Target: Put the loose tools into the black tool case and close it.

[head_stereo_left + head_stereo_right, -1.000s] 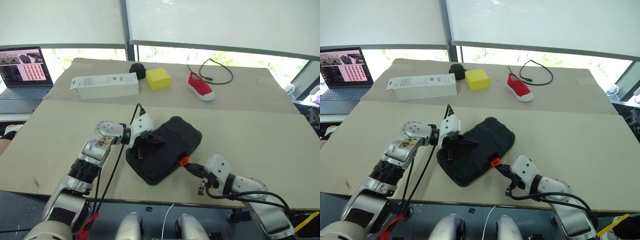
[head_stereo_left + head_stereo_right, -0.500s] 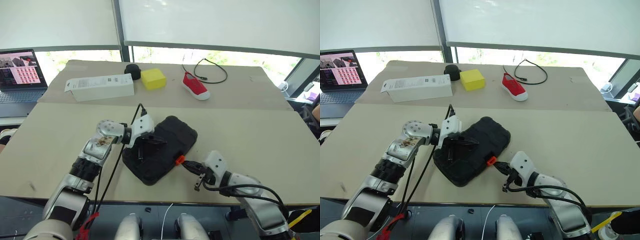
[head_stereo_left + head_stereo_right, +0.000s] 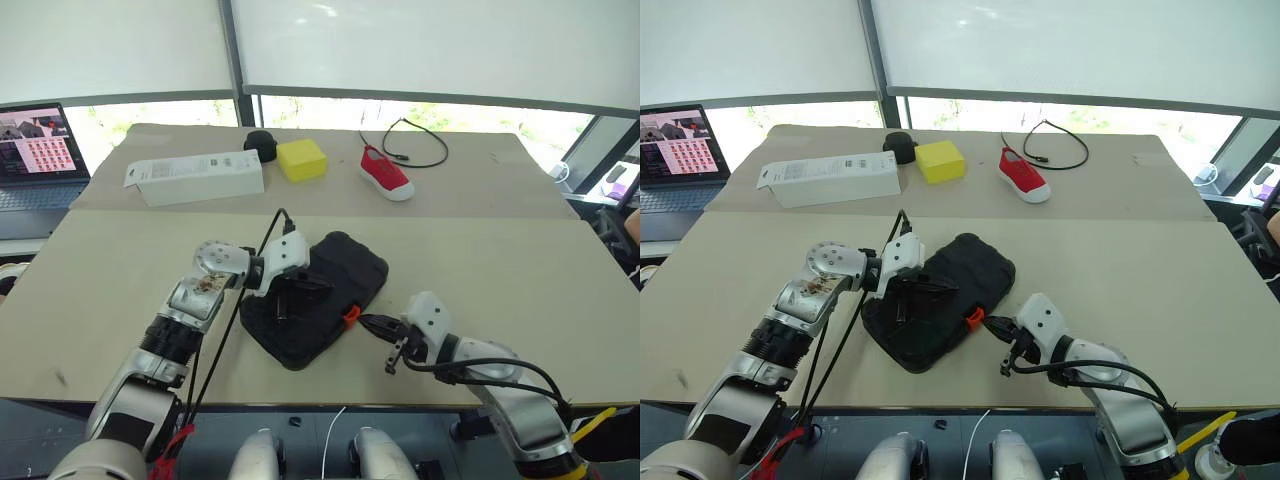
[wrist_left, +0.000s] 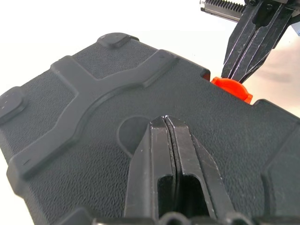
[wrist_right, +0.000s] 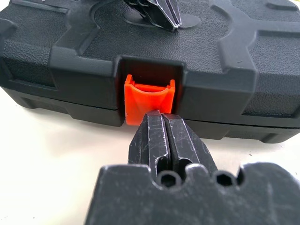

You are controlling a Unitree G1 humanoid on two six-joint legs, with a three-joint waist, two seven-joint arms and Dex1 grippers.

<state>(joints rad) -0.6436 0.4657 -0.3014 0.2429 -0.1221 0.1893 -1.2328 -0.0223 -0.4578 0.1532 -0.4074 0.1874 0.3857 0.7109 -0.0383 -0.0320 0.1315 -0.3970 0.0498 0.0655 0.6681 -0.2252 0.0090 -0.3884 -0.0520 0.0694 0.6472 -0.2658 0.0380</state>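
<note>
Both sets of my fingers are pressed fully together, and neither has hold of anything. My left fingers [image 4: 165, 123] rest their tips on the textured lid of the black tool case [image 3: 322, 300], near the round dimple in the middle of it. My right fingers [image 5: 161, 117] point at the front edge of the case, their tips right at the lower lip of the small orange latch [image 5: 149, 97]; I cannot tell for sure whether they touch it or stop just short.

The case lies shut on the near part of the worktop [image 3: 520, 280], turned at an angle, with the latch side facing my right arm.

Farther back, well apart from the case, sit a long white box [image 3: 195, 176], a small black round object [image 3: 261, 143], a yellow block [image 3: 303, 158], a red shoe [image 3: 385, 174] and a looped black cable [image 3: 418, 143]. An open laptop [image 3: 40, 150] stands off to the far left.
</note>
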